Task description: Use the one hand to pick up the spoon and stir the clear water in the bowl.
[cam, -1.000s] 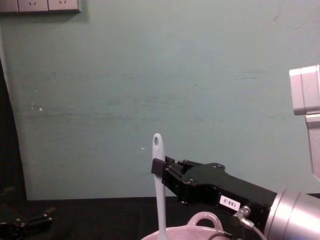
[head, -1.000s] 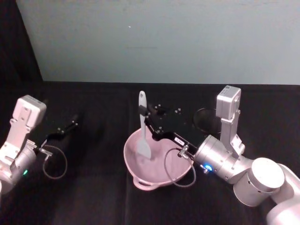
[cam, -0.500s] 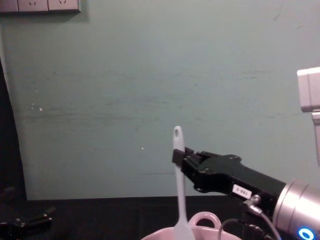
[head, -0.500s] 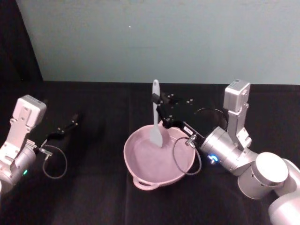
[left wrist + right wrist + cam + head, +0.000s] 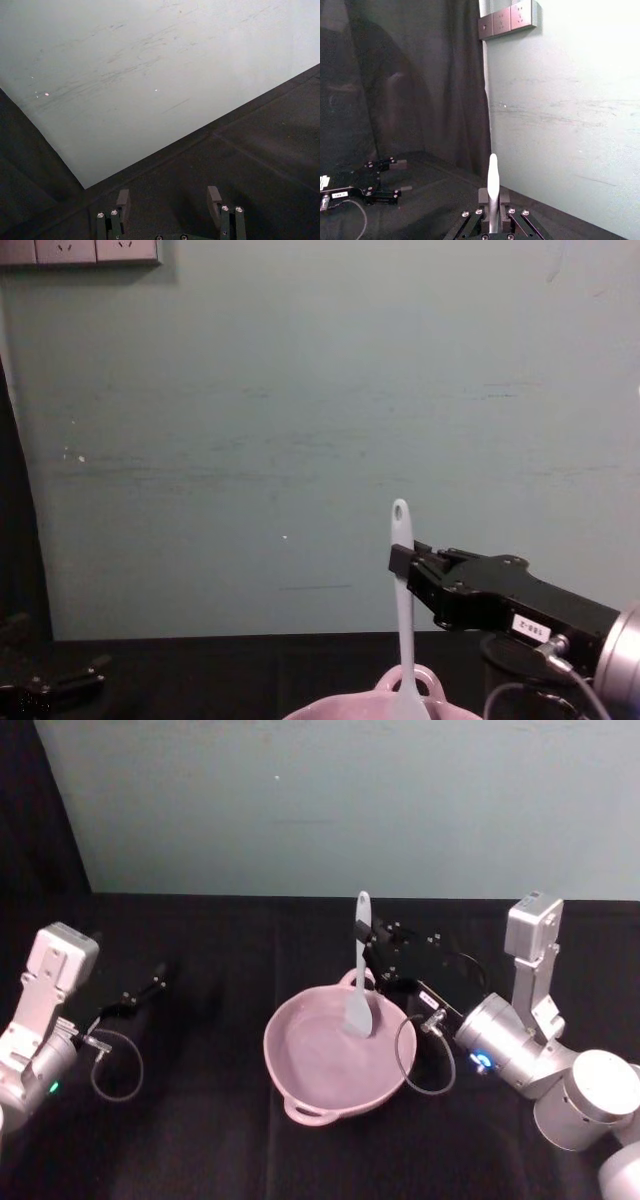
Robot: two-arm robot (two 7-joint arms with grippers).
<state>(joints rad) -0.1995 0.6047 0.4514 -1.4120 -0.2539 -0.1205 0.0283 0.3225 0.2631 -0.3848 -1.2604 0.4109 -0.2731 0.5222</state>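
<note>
Right gripper [image 5: 366, 932], black with narrow fingers on a silver-grey arm, reaches in roughly level from the right and far side of the pale pink round bowl [image 5: 275, 1045]; it is clamped narrow on the upper handle of the long slim white spoon [image 5: 360, 982], just below the oval hole at the handle's end; the right wrist view shows the handle [image 5: 492, 182] pinched straight between the two fingers; the spoon stands nearly upright, its flat paddle blade down inside the bowl, toward the far right part of the rim and just beside the small loop handle there; whether the blade touches the bowl's bottom cannot be told; a grey cable [image 5: 428, 1065] loops from the right wrist over the bowl's right rim; most of the bowl's inside lies open to the left of and nearer than the blade; the black tabletop [image 5: 200, 1120] spreads wide to the bowl's left and near side; a pale green wall [image 5: 330, 810] stands beyond the bowl's far side; left gripper [image 5: 155, 982] sits low, well apart to the bowl's left, its fingers [image 5: 123, 198] spread wide.
</note>
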